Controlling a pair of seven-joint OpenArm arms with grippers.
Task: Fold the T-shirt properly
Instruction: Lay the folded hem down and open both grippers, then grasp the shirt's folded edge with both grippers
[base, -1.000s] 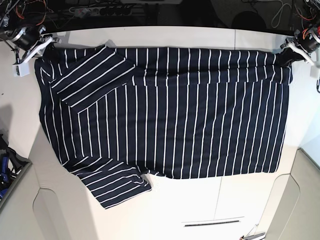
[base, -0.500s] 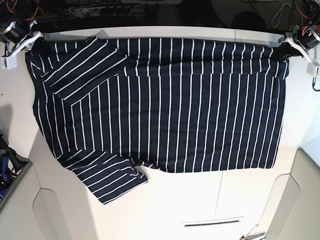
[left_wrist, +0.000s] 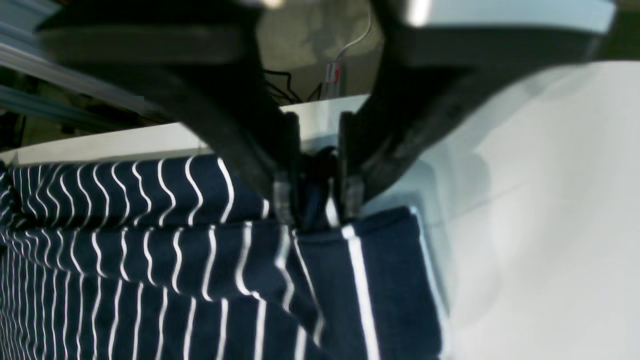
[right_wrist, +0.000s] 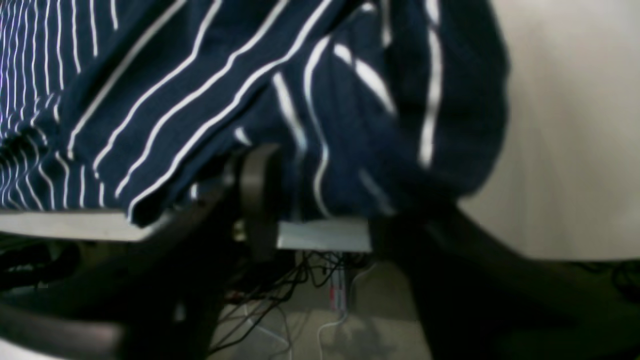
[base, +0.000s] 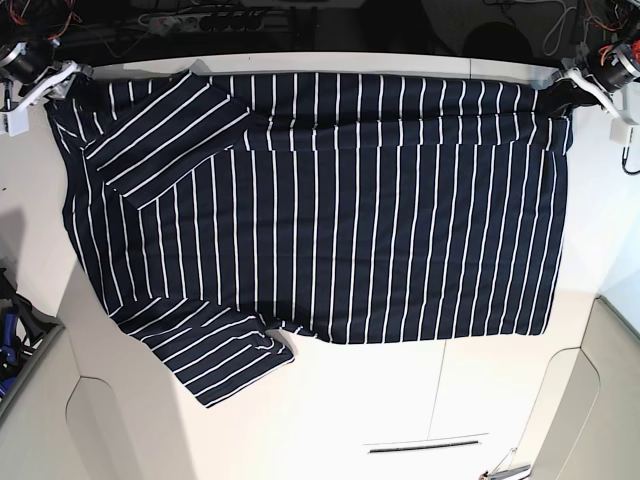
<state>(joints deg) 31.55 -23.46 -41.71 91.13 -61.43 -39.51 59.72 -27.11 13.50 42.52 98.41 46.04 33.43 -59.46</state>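
Note:
The dark navy T-shirt (base: 320, 200) with thin white stripes lies spread flat across the white table (base: 400, 410). One sleeve (base: 165, 135) is folded over the body at the far left. The other sleeve (base: 225, 360) sticks out at the near left. My left gripper (base: 565, 92) is at the far right corner of the shirt. In the left wrist view it (left_wrist: 315, 200) is opening around a pinch of striped fabric (left_wrist: 150, 260). My right gripper (base: 62, 82) is at the far left corner. In the right wrist view it (right_wrist: 320, 210) is letting go of bunched fabric (right_wrist: 325, 100) at the table's back edge.
Cables and a power strip (base: 200, 20) lie in the dark strip behind the table's back edge. A dark object (base: 12, 335) sits off the table at the left. A thin slot (base: 425, 445) marks the table near the front. Bare white surface lies in front of the shirt.
Both grippers have pulled the shirt's far edge toward the back of the table. The whole shirt has slid back and lies flatter.

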